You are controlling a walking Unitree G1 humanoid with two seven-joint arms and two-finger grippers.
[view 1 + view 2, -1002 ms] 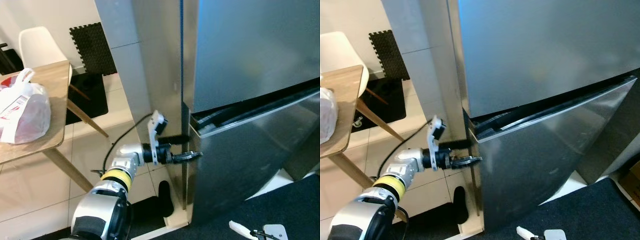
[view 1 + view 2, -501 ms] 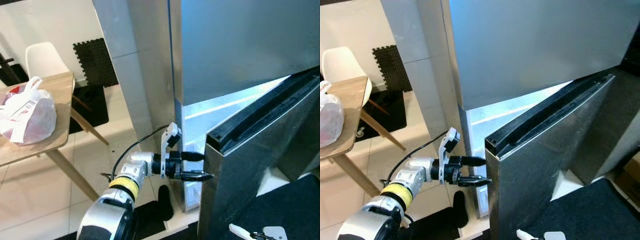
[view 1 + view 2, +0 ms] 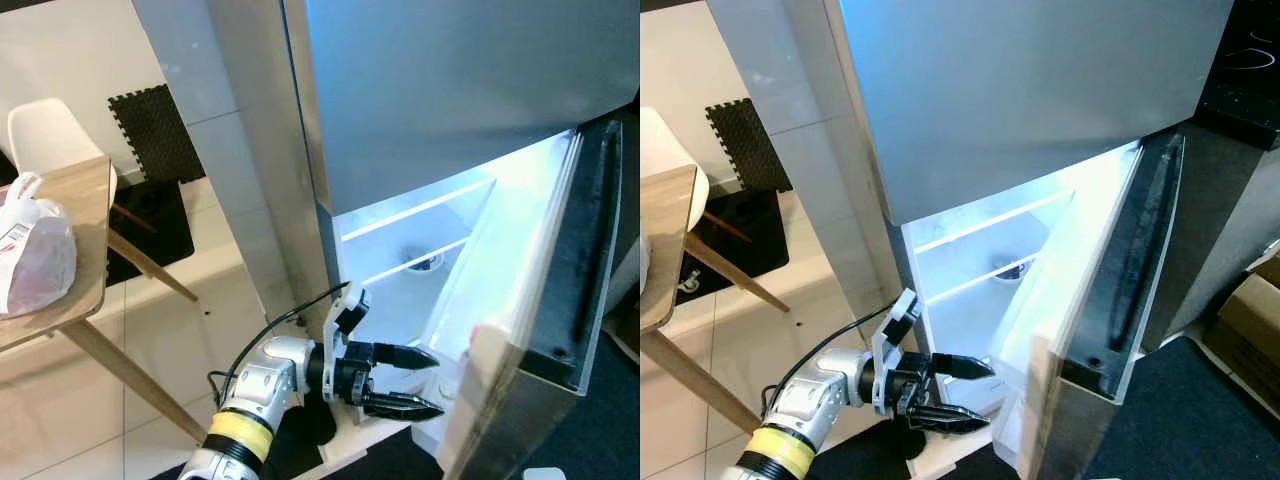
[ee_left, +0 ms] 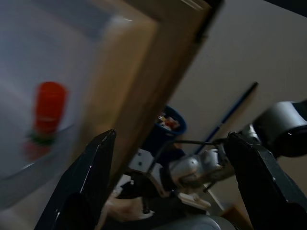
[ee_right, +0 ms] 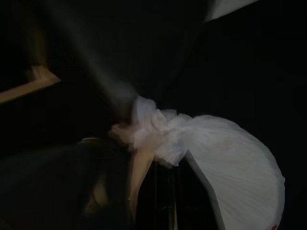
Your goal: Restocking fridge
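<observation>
One second ago barely ajar, the fridge door (image 3: 545, 330) now stands swung wide, baring lit shelves (image 3: 985, 250), while the left gripper (image 3: 420, 381), fingers spread and empty, hovers at the opening, leaving the grocery bag (image 3: 35, 258) on the surface (image 3: 60, 320) to fetch.

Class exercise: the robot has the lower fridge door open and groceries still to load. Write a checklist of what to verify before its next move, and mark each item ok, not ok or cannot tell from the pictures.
1. Lower fridge door swung wide open: ok.
2. Compartment lit, with a bare shelf showing room: ok.
3. Left claw open and holding nothing, low at the fridge opening: ok.
4. Left claw free of the door edge: cannot tell; its fingertips sit near the door's inner lining.
5. White plastic bag resting on the wooden table, to the robot's left: ok.
6. Right claw gripping the knotted white bag in its dark wrist view: cannot tell.
</observation>
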